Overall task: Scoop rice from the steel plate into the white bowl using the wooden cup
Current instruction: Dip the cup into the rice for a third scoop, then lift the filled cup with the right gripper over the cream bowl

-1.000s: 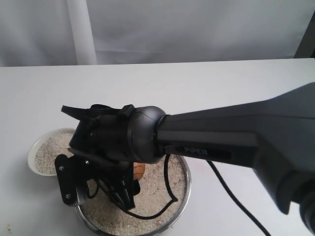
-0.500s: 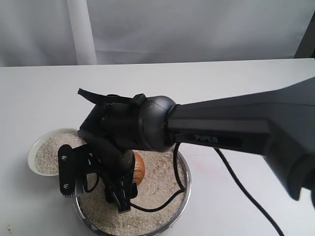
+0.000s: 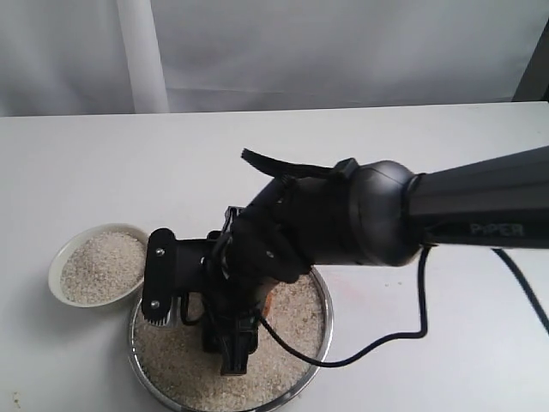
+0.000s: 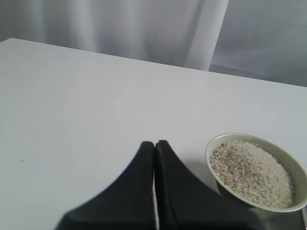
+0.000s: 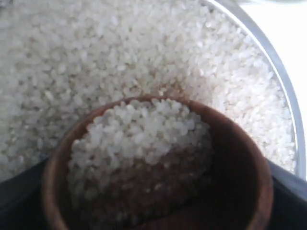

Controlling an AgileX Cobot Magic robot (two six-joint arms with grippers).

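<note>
We are clasping the dark reddish-brown wooden cup (image 5: 158,167) in our right gripper (image 5: 153,201), long axis tilted, mouth upward, carrying pale rice (image 5: 96,57), low over the shiny round steel plate (image 3: 322,343) at near left, left gripper (image 4: 154,148) pinching together on nothing.

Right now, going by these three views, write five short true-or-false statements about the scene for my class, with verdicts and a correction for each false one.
1. The wooden cup has rice in it. True.
2. The white bowl is empty. False: it holds rice.
3. The left end effector is shut with nothing in it. True.
4. The steel plate has been scooped bare. False: rice covers much of it.
5. The right end effector holds the wooden cup over the white bowl. False: the cup is over the steel plate, and the bowl sits off to the side.
</note>
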